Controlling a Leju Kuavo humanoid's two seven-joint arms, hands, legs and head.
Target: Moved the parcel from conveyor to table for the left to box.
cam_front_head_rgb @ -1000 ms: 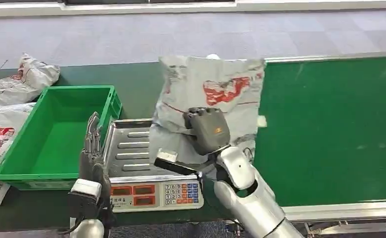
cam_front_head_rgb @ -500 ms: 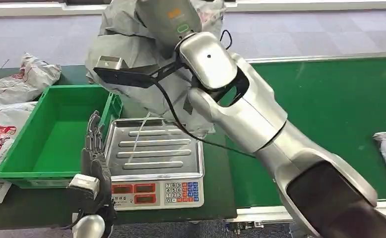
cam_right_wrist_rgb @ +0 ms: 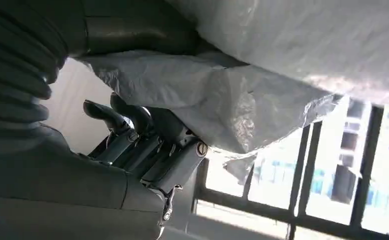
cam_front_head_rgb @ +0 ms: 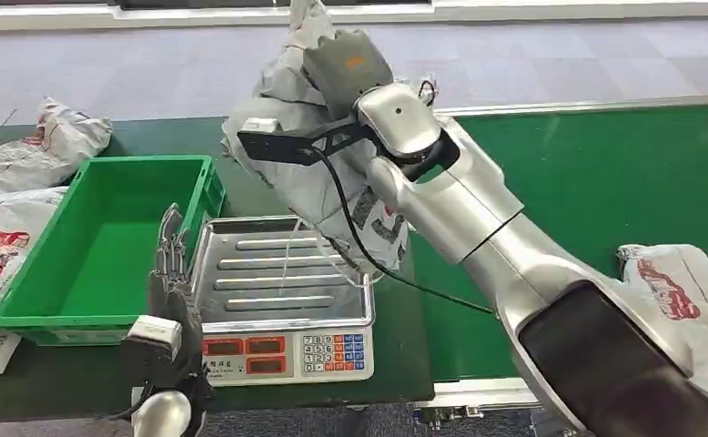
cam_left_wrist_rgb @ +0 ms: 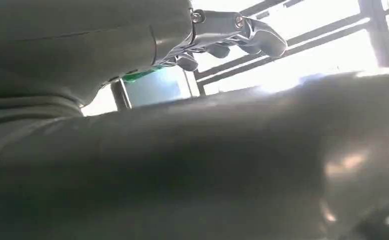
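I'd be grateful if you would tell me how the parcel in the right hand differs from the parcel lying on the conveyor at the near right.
The held parcel hangs crumpled in the air above the scale, gripped by the right hand; the conveyor parcel lies on the green belt, touched by neither hand. The held parcel shows mostly plain grey film with black marks, the conveyor parcel a red print. Both are grey plastic mailing bags.

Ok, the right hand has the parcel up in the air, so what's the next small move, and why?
Probably lower it. The right hand holds the grey parcel raised, its bottom edge hanging just above the scale's steel tray. The left hand waits with its fingers apart beside the green bin. Setting the parcel down there looks like the shortest way to hand it over.
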